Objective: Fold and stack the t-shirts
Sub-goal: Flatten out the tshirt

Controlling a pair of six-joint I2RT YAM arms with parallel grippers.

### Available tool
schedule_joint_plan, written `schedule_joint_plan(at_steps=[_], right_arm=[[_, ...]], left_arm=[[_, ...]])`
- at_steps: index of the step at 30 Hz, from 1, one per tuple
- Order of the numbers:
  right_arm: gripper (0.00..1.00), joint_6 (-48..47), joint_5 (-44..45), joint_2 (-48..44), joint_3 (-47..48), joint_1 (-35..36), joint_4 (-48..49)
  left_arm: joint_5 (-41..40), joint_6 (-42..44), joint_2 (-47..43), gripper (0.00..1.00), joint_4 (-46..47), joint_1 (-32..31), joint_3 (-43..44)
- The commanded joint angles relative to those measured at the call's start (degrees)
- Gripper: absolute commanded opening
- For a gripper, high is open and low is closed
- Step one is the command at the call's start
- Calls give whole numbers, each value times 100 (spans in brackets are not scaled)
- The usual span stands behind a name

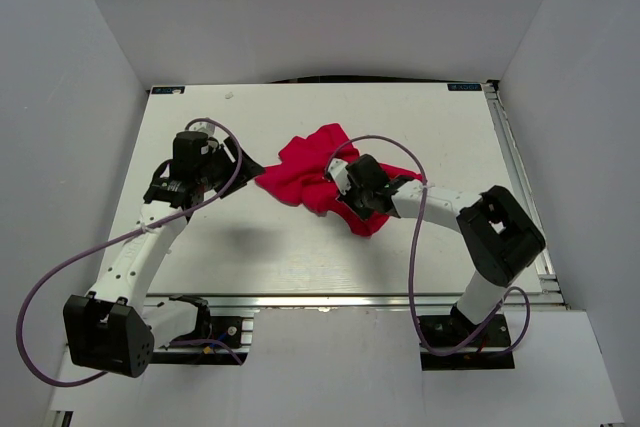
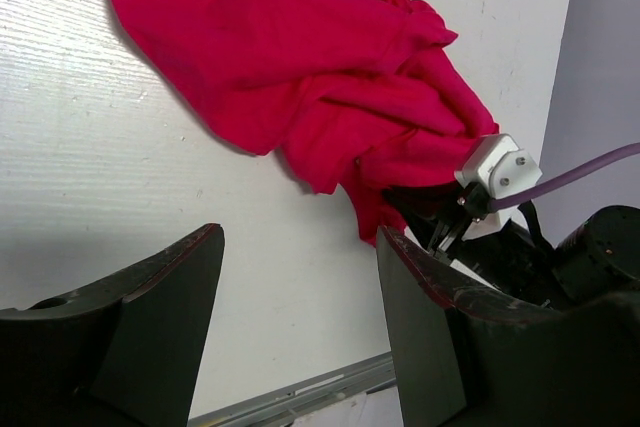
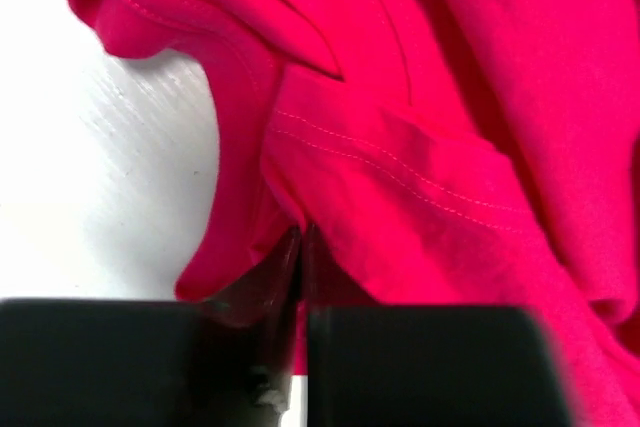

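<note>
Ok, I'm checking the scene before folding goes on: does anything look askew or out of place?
The red t-shirt lies crumpled in a bunched heap rather than spread flat, and the right gripper is shut on a fold of it. Nothing looks spilled or damaged.

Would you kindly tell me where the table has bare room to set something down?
Bare table runs along the far edge beyond the t-shirt, and between the t-shirt and front rail. Crowded: the middle, with left arm, t-shirt, right arm.
</note>
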Motion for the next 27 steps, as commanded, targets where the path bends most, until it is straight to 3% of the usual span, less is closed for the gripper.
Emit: schedule_joint_plan(at_steps=[1,7,15,23,24,26,27], right_arm=[[0,-136,185,-226,-52,6,143],[0,-339,-25,-1078,26,-336,-120],[0,-1128,-720,-2449,-61,-2453,-236],[0,-1402,-1010,-2626,-712,-4088,-287],[14,-1481,-1236,-2626,-729,-4107,-401],[21,-1735,-1527,-2678,-712,-4335,-769],[31,-1850,-1964,-2748,-694,-4354,-902]], left_arm=[[57,-12,-200,73,52,22,8],[57,-12,-235,73,43,22,8],[110,-20,-130,73,175,22,34],[215,6,81,73,315,22,175],[233,23,90,73,307,22,192],[241,32,116,73,315,22,210],[250,32,116,73,307,22,218]])
